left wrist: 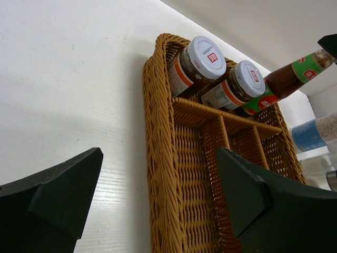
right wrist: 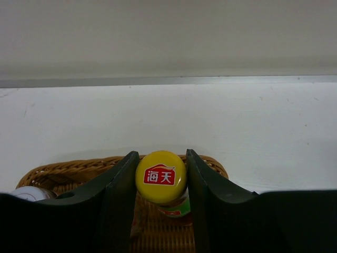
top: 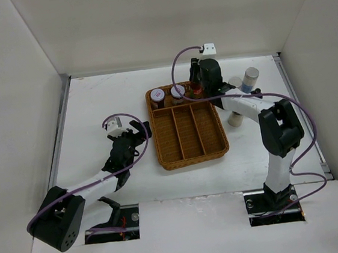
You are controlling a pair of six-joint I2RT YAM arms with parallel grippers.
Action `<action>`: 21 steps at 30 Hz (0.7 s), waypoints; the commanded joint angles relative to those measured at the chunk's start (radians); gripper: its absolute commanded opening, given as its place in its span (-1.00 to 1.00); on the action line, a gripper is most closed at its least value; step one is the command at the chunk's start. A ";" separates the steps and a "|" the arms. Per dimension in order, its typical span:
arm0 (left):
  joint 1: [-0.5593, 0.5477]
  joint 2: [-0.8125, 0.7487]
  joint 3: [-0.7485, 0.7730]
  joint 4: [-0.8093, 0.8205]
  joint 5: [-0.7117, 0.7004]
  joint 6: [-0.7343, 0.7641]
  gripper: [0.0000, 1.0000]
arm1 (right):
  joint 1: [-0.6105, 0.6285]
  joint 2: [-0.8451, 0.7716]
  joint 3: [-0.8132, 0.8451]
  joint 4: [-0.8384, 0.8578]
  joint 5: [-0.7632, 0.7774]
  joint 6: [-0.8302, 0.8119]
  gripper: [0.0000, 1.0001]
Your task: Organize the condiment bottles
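Right pincer (right wrist: 161,156) opening around yellow-capped sauce bottle (right wrist: 160,177), left pincer (left wrist: 158,154) spread wide, empty

A wicker tray (top: 188,138) sits on the white table (top: 95,110), its far end under the right fingers (right wrist: 118,200). A white bracket (top: 210,48) is mounted on the right gripper.

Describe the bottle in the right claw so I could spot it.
Find the wicker tray mid-table. In its far compartment stand two white-lidded jars, then the sauce bottle to their right. It alone is tall, red-brown, yellow-capped, between the right gripper's fingers.
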 commanded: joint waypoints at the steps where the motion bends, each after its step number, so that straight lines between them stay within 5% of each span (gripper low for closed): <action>1: -0.004 0.001 0.010 0.048 0.016 -0.007 0.80 | 0.017 -0.010 -0.022 0.051 -0.026 0.048 0.00; 5: 0.001 -0.001 0.008 0.048 0.016 -0.007 0.80 | 0.018 -0.034 -0.040 0.060 -0.026 0.049 0.32; 21: -0.013 -0.004 0.010 0.048 0.008 -0.007 0.80 | 0.024 -0.183 -0.084 0.050 -0.013 0.042 0.70</action>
